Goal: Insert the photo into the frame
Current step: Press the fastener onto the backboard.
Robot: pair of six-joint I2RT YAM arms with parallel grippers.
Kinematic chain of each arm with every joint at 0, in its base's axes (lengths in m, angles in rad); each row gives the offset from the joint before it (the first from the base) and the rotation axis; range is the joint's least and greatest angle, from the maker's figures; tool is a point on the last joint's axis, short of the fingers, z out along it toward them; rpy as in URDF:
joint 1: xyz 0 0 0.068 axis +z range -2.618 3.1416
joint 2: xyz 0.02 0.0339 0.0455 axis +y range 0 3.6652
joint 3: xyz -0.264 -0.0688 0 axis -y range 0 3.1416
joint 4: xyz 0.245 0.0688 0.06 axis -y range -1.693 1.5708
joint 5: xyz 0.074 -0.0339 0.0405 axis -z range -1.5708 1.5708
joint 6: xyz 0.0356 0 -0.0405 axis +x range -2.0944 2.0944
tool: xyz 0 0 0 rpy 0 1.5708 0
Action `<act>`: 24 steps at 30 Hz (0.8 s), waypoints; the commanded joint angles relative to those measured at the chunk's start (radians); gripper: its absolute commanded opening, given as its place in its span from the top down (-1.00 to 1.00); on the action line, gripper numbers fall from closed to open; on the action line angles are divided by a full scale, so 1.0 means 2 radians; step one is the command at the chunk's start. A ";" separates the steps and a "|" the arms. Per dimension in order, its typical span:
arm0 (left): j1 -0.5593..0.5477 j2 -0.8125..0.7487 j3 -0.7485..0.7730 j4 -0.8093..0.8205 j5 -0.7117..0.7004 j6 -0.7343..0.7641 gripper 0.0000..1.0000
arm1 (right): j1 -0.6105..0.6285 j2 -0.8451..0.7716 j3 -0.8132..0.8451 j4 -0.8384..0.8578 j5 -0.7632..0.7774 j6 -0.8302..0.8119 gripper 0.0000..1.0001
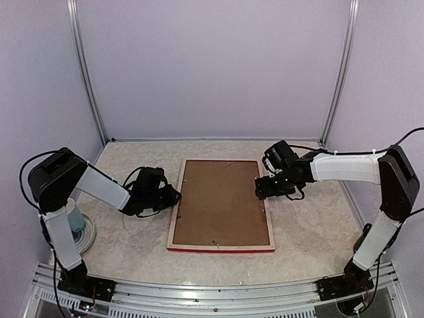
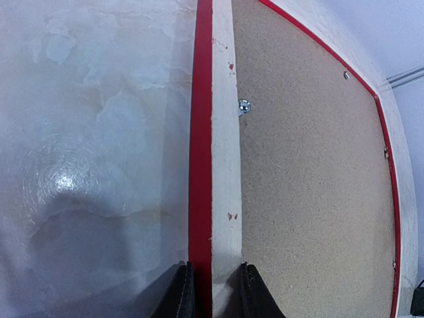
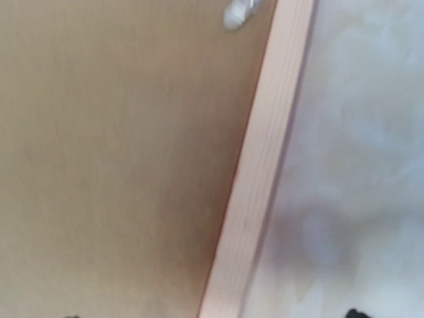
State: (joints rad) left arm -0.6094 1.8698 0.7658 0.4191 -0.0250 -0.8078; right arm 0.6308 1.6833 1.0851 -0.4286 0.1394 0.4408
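Left gripper point(image 2: 213, 285), bottom of its wrist view, has its jaws narrow, pinching the frame point(image 1: 218, 246) by its left rail. It's lying back-up mid-tabletop point(image 1: 311, 225), brown backing panel point(image 1: 220, 202) in it. Right gripper point(image 1: 263, 187) jaws are wide over the right rail.

Backing panel point(image 1: 220, 202) in frame point(image 1: 221, 247) on table point(image 1: 311, 222)

Pale wood frame point(image 1: 174, 218), glossy red edge, rough speckled hardboard backing point(image 1: 220, 202)

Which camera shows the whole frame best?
The top external view: the frame lies whole, back up. Left wrist shows three rails plus backing panel; right wrist, a blurred rail strip.
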 commanded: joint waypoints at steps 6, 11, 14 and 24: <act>0.003 0.044 -0.029 -0.120 0.028 -0.014 0.79 | -0.019 0.042 0.077 0.014 0.043 0.012 -0.74; 0.002 0.044 -0.028 -0.119 0.032 -0.013 0.78 | -0.029 0.075 0.113 0.018 0.060 0.021 -0.74; 0.002 0.042 -0.028 -0.119 0.032 -0.013 0.78 | -0.035 0.097 0.134 0.022 0.064 0.028 -0.72; -0.002 0.045 -0.024 -0.120 0.033 -0.013 0.78 | -0.049 0.161 0.191 0.020 0.079 0.047 -0.70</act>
State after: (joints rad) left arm -0.6083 1.8694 0.7658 0.4194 -0.0109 -0.8078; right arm 0.5499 1.9659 1.4254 -0.3939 0.2672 0.5045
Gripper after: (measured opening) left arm 0.192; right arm 0.855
